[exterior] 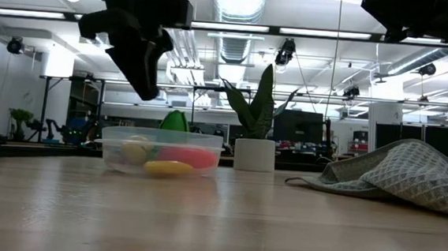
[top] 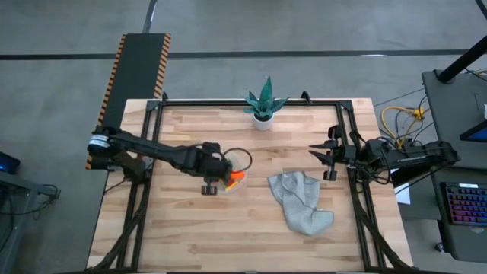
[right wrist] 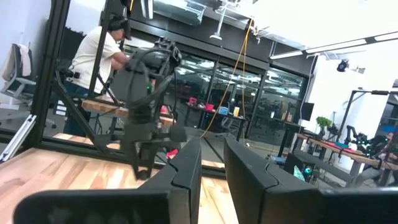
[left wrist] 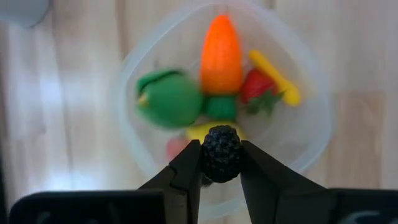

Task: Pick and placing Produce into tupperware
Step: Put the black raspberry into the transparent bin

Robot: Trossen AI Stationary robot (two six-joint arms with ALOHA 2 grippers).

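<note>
Directly above the tupperware (left wrist: 221, 99), the left gripper (left wrist: 221, 163) pinches one dark, bumpy berry (left wrist: 222, 153) between nearly closed fingers. Inside the clear, round tupperware lie one orange carrot (left wrist: 221, 55), one green fruit (left wrist: 166, 98), one red strawberry (left wrist: 258, 87) and two yellow pieces, partly hidden. Well apart from it, the right gripper (top: 329, 157) waits, fingers slightly parted, empty.

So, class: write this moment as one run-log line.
left hand: shut on dark berry, above tupperware | inside: carrot, green piece | right hand: idle, right edge
</note>
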